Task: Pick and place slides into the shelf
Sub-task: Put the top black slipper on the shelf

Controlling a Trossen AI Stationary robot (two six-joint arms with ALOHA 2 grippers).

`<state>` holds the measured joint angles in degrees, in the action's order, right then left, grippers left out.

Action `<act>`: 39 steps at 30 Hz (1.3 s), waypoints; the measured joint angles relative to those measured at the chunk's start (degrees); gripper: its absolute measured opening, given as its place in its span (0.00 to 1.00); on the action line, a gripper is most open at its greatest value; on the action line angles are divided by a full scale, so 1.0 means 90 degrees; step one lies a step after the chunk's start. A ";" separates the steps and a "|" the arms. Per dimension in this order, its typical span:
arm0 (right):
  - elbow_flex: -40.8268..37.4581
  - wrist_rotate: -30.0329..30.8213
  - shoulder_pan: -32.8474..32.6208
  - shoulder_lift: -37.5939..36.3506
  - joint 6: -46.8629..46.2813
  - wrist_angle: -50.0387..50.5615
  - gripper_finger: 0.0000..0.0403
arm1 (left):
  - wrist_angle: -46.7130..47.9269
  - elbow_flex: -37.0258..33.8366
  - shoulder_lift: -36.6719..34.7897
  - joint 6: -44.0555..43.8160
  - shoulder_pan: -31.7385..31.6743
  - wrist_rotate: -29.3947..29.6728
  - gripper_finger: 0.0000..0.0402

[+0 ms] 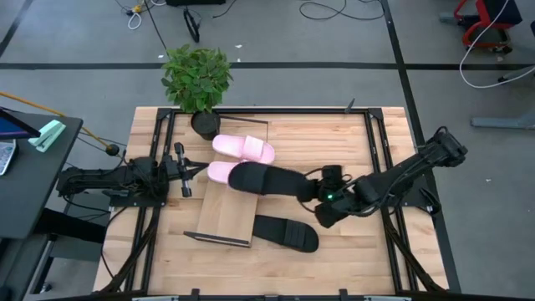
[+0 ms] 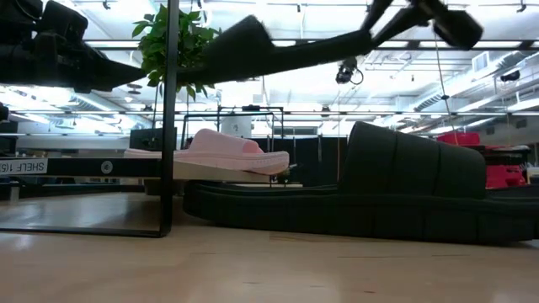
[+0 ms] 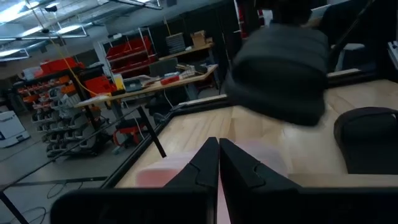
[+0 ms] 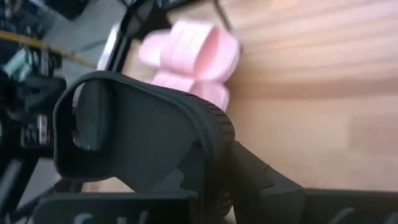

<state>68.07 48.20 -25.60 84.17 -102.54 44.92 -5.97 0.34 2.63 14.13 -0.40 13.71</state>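
Observation:
My right gripper (image 1: 311, 191) is shut on a black slide (image 1: 261, 180), held in the air over the shelf (image 1: 226, 214), a light-wood board with dark end frames. The low view shows this slide (image 2: 253, 46) high above the table. Two pale pink slides lie sole-down on the shelf: one (image 1: 244, 148) in full view, the other (image 1: 217, 173) partly under the lifted slide. The second black slide (image 1: 286, 232) rests on its sole on the table, right of the shelf. My left gripper (image 1: 180, 170) waits shut at the table's left side, touching nothing. My right gripper (image 4: 217, 171) holds the black slide by the end of its sole (image 4: 214, 134) that points toward the table's right, pinched between the two fingers (image 4: 252, 177). The fingers come from the table's right, slanting down and along the slide. It is lifted clear, strap end toward the left.
A potted plant (image 1: 197, 77) stands at the table's far edge, just beyond the shelf. Dark metal rails (image 1: 380, 142) run along the table's left and right sides. Bare wood lies right of the shelf at the far side (image 1: 326, 142). A black side table (image 1: 33, 167) stands off the left edge.

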 joint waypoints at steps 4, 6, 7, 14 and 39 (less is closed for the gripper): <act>0.0000 -0.0683 0.0210 0.0342 0.0279 -0.0792 0.12 | -0.0229 0.0000 -0.0002 -0.0003 0.0000 -0.0373 0.07; -0.0002 -0.0995 0.0342 0.0507 0.0462 -0.1344 0.12 | -0.0429 0.0000 -0.0005 -0.0005 0.0000 -0.0667 0.07; -0.0002 -0.1145 0.0412 0.0595 0.0575 -0.1648 0.12 | -0.0504 0.0000 -0.0002 -0.0005 0.0000 -0.0819 0.07; 0.0000 -0.1779 0.0726 0.1288 0.0622 -0.3345 0.12 | -0.0628 0.0000 -0.0005 -0.0005 0.0000 -0.1151 0.03; 0.0017 -0.1967 0.0833 0.3143 -0.1497 -0.5254 0.11 | -0.0547 0.0002 -0.0005 0.1328 -0.0002 -0.1151 0.04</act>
<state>68.23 30.50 -18.11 112.46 -116.02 -2.37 -10.89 0.36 2.59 26.08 -0.43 3.36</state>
